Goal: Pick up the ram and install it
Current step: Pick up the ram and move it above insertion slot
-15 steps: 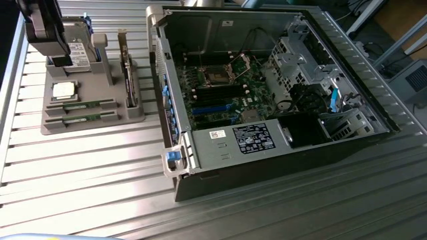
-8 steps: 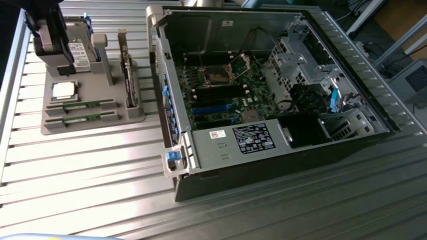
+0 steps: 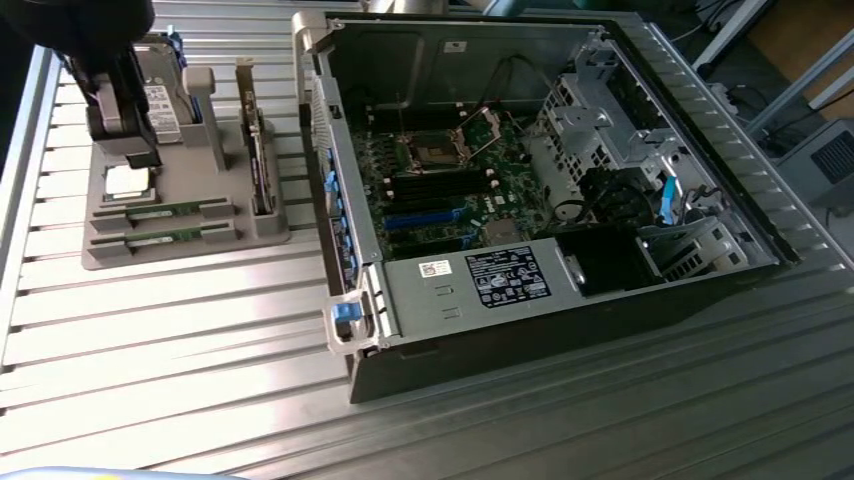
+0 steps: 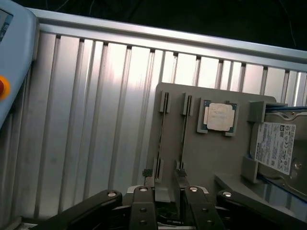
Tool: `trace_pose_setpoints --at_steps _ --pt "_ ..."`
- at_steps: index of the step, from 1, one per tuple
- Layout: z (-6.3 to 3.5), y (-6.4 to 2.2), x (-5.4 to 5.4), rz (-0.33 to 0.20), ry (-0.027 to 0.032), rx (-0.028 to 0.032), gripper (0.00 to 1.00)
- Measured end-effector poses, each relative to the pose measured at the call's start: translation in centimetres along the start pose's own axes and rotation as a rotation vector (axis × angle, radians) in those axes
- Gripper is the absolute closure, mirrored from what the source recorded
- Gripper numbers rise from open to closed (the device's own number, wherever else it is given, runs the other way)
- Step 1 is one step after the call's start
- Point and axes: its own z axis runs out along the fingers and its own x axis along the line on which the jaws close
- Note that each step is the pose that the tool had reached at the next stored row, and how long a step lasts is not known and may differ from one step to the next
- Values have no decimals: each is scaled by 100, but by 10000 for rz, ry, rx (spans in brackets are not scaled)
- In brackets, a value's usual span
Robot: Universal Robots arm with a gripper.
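While the hand [image 4: 163, 181] hangs open high over the grey tray [image 4: 216, 158] on the counter [image 4: 96, 120], its fingers [image 4: 143, 206] are well clear of the ram [image 4: 161, 134]. The ram sits edge-up in its tray slot, its twin [image 4: 184, 129] just beside it, then the processor [image 4: 218, 116] and a hard drive [image 4: 278, 143]. Toward the exterior view's right stands the opened computer case [image 3: 400, 70].

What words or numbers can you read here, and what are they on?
No text reads clearly enough to quote.
White label on the hard drive: print too small.
Black label on the grey metal box in the computer: blurred.
Small white sticker beside it: too small.
Processor chip: no readable marks.
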Motion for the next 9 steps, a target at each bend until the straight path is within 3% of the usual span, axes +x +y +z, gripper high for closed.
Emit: trace_pose_setpoints --at_steps 9 --pt "190 -8 6 -1 -9 0 70"
